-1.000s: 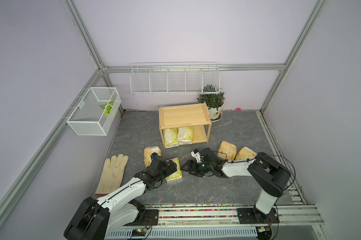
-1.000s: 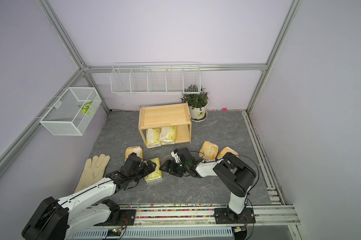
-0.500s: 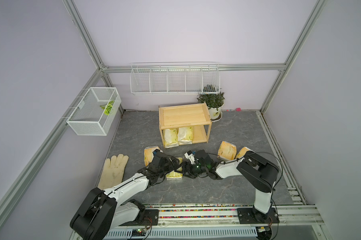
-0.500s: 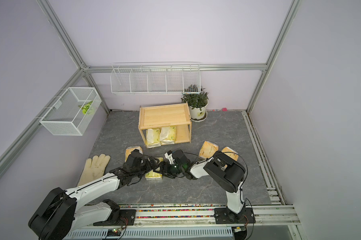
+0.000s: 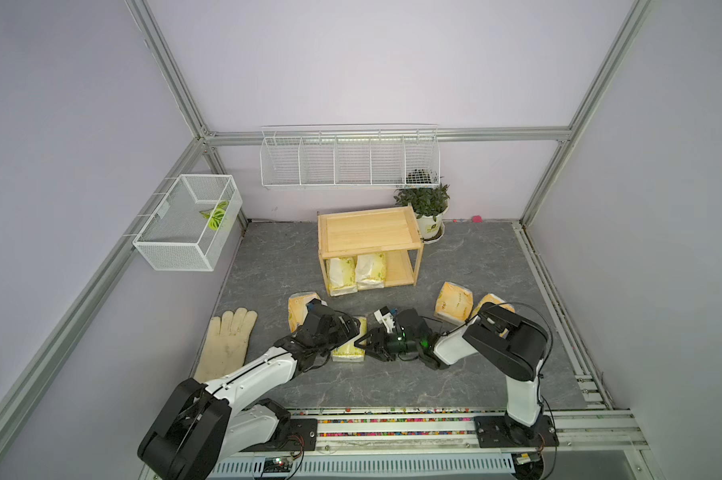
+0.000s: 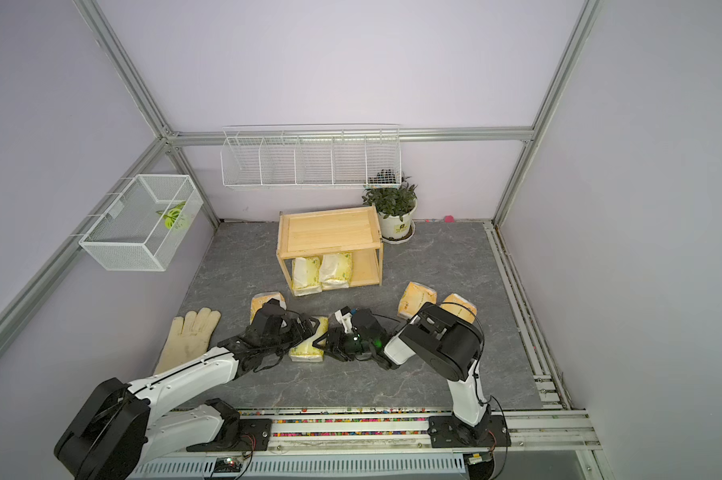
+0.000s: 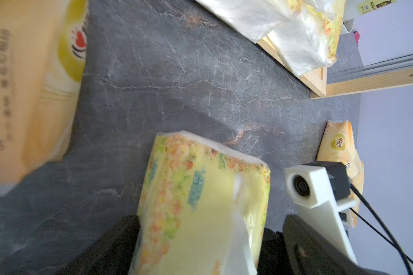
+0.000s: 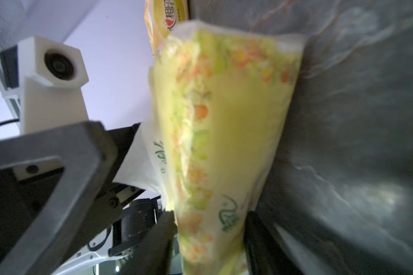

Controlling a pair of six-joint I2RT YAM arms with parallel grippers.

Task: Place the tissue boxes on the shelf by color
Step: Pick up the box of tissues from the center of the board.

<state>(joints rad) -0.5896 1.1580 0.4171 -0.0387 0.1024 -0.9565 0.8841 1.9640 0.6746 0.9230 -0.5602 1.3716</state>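
In a top view: my right gripper has closed in from apart and now meets my left gripper at lemon pack on tabletop.
Left wrist: open left gripper straddles pack.
Right wrist: right gripper has narrowed and pinches pack end.

The lemon pack has an orange-and-green flecked border (teal lettering too); the amber pack bears a red heart. The floor is veined dark grey.
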